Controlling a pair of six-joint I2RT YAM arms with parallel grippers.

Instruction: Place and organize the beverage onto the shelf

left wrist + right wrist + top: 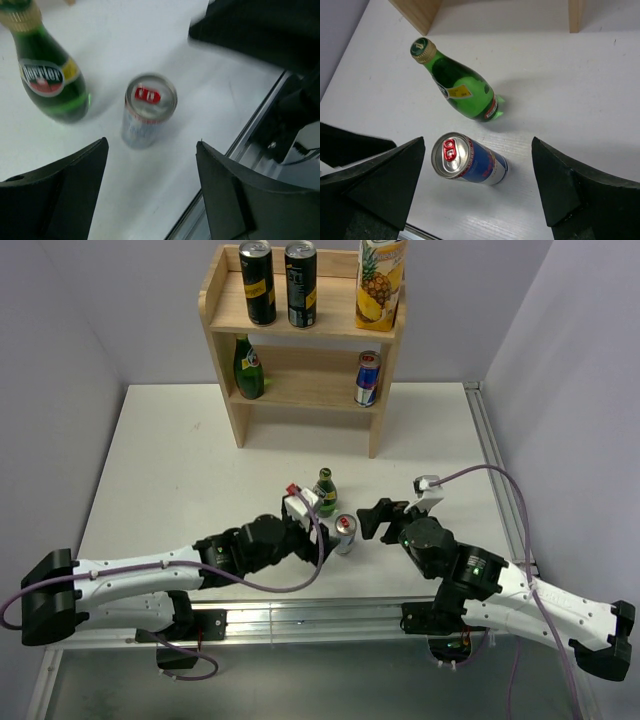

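Shelf (222, 360), top centre: two black cans (258, 282) on top, green bottle (248, 368) and blue can (368, 379) below. Second bottle (325, 491) and second can (345, 534) stand upright mid-frame.

My right fingers (385, 185) are matt black plastic. The bottle (465, 95) is glossy green glass, the can (468, 161) shiny metal, the table (580, 100) smooth matt white, the shelf (417, 12) at top pale wood.

The pale wood shelf (237, 418) holds two black cans (258, 282) with yellow marks, a yellow juice box (380, 282) with a pineapple picture, a green bottle (248, 368) and a blue and silver can (368, 379). On the white table (180, 460), the other green bottle (465, 95) has a gold cap, and the other can (470, 162) has a red tab.
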